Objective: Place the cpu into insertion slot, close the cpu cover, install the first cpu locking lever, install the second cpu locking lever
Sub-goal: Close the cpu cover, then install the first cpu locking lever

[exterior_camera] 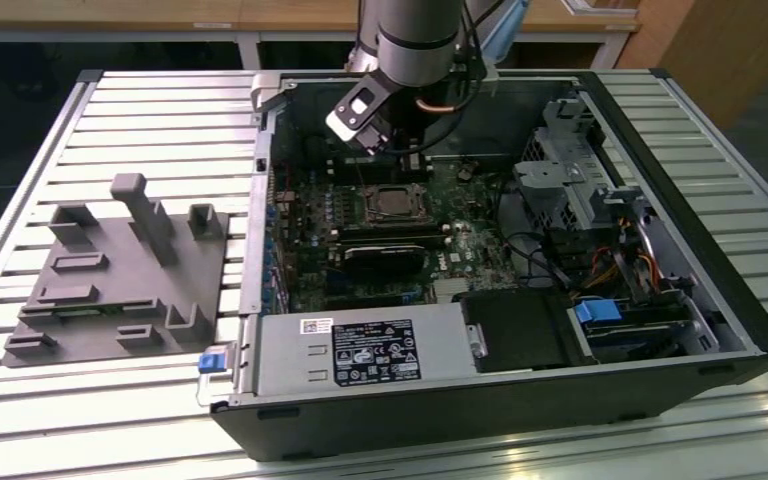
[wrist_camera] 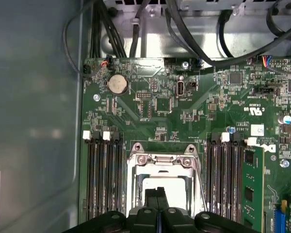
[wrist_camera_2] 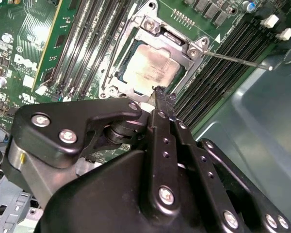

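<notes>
At the exterior view's left, a grey moulded fixture (exterior_camera: 117, 270) is sitting on the slatted table (exterior_camera: 157, 110), just beside the open computer case (exterior_camera: 704, 330). Moving right, the motherboard (exterior_camera: 464, 250) is lying flat inside the case, and the insertion slot (exterior_camera: 395, 203) is sitting near its middle, just in front of the arm's wrist.

The cpu (wrist_camera_2: 153, 65) is already resting in that slot. Its silver top is showing through the cut-out of the cpu cover (wrist_camera: 135, 179), which is looking folded down over it (whether fully flat, I cannot tell). The gripper (wrist_camera_2: 159, 92) is hovering with its fingers pinched together on nothing, its tip just over the socket's edge. A thin wire locking lever (wrist_camera_2: 235, 59) is sticking out from the socket's corner across the memory slots (wrist_camera: 103, 179), and it seems unlatched.

The risks, as I am judging them:
- The closed tip is sitting very near the chip, so a slightly off push could be landing on the cpu top or the cover frame instead of the lever.
- The lever is thin and springy, so it could be slipping off the smooth fingers and snapping back.
- If the cover is not seated, forcing a lever down could be stressing the pins beneath.
- The memory slots are crowding both sides of the socket, leaving little room for a sideways sweep.
</notes>
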`<move>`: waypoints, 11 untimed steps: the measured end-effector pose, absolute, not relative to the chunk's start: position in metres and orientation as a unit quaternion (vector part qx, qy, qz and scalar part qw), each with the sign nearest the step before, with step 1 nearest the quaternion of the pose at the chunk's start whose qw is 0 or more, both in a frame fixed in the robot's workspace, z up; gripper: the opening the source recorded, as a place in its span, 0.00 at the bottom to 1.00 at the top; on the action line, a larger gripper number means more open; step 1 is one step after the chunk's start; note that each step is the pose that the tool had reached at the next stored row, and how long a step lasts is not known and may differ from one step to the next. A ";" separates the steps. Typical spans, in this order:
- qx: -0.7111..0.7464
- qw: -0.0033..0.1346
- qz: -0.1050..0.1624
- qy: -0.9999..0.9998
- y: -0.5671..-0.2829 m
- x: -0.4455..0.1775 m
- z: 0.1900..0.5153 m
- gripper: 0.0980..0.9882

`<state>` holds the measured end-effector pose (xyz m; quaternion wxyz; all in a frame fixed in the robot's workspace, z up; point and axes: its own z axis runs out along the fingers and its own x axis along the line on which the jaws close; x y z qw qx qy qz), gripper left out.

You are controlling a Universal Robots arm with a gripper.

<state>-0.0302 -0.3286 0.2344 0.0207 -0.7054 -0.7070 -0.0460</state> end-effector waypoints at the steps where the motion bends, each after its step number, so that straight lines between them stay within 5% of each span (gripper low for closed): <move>1: -0.705 0.021 -0.046 -0.707 -0.329 -0.030 0.234 0.01; 11: -0.705 0.021 -0.046 -0.707 -0.329 -0.035 0.234 0.01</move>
